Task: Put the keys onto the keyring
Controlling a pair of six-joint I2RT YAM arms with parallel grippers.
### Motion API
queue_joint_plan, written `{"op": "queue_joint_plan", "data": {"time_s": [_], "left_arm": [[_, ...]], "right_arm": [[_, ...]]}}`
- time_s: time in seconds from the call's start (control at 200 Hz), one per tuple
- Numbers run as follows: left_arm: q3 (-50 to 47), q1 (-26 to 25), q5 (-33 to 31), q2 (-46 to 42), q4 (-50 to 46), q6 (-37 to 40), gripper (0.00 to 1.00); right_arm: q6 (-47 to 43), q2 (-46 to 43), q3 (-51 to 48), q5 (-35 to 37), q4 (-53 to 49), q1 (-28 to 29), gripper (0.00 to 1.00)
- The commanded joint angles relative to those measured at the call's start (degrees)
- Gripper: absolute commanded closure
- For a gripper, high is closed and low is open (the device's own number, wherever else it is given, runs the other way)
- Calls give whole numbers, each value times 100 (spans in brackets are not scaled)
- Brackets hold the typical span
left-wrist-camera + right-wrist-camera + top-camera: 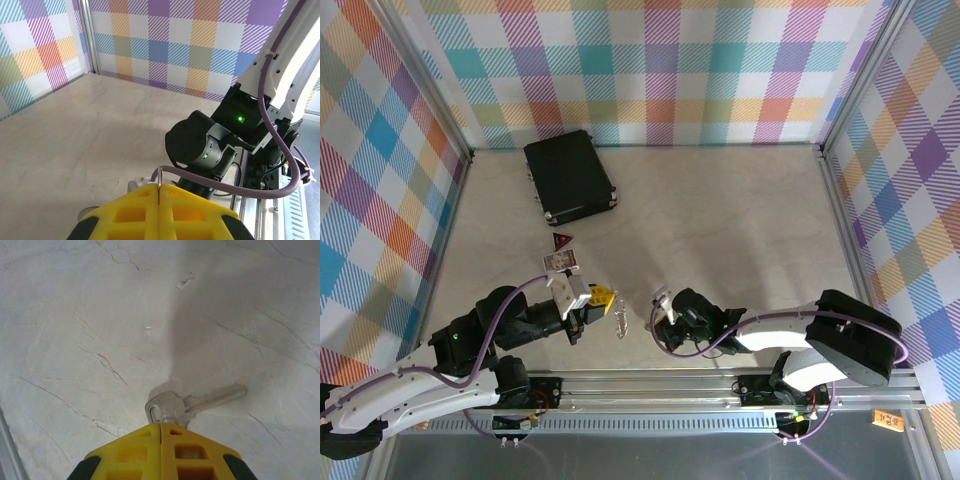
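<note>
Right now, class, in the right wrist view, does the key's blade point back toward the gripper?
No, the key has its head at the tip of the right gripper, blade pointing away.

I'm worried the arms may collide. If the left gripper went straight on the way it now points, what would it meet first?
Most likely the right arm's black wrist, which sits dead ahead of the left gripper in its wrist view; how far off is unclear.
</note>
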Motion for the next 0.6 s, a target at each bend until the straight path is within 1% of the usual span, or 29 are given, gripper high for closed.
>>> {"op": "queue_joint_plan", "data": {"time_s": [0.0,0.24,0.425,0.595], "left_arm": [[-29,-39,14,-39,184,68,100],[-45,-33,47,-27,219,60,100],[-74,-40,71,-45,255,43,100],[-69,-36,100,-80,255,39,100]], "right_arm": [[113,162,-27,42,244,66,100],[122,188,-19,66,170,92,100],[135,111,97,6,-82,88,84],[217,-138,352,69,-699,92,72]]}}
